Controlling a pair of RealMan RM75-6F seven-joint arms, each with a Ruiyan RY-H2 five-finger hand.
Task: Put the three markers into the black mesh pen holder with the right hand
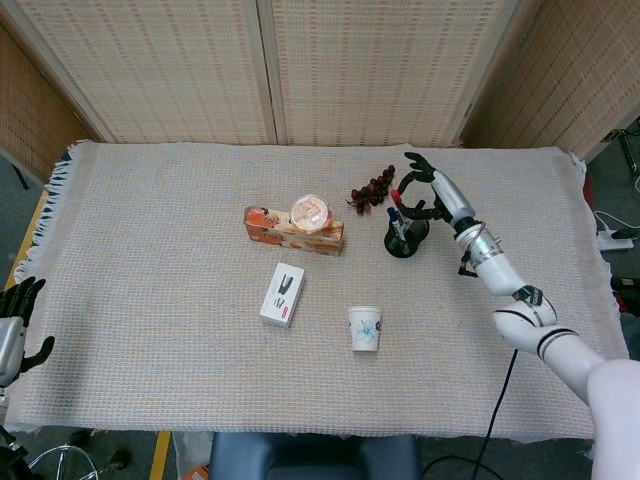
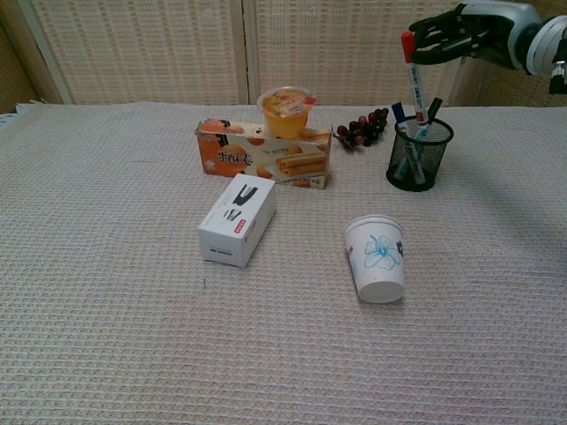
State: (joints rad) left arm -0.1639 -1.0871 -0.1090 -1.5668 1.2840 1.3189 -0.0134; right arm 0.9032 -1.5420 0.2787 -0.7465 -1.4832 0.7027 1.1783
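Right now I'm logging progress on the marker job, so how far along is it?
Two markers, a blue-capped one and a black-capped one, already stand in the black mesh pen holder. The right hand holds the third, the red-capped marker, nearly upright over the holder, its lower end at the rim. What's left: lower and release it. The left hand rests at the table edge, holding nothing.

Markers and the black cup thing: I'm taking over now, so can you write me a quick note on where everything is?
Right hand: holds the red-capped marker nearly upright over the pen holder, its lower end about at the rim.
Left hand: at the table's near left edge, holding nothing, fingers apart.
Done: two markers already stand in the holder.
Left: lower the red-capped one in, let go, pull the hand away.
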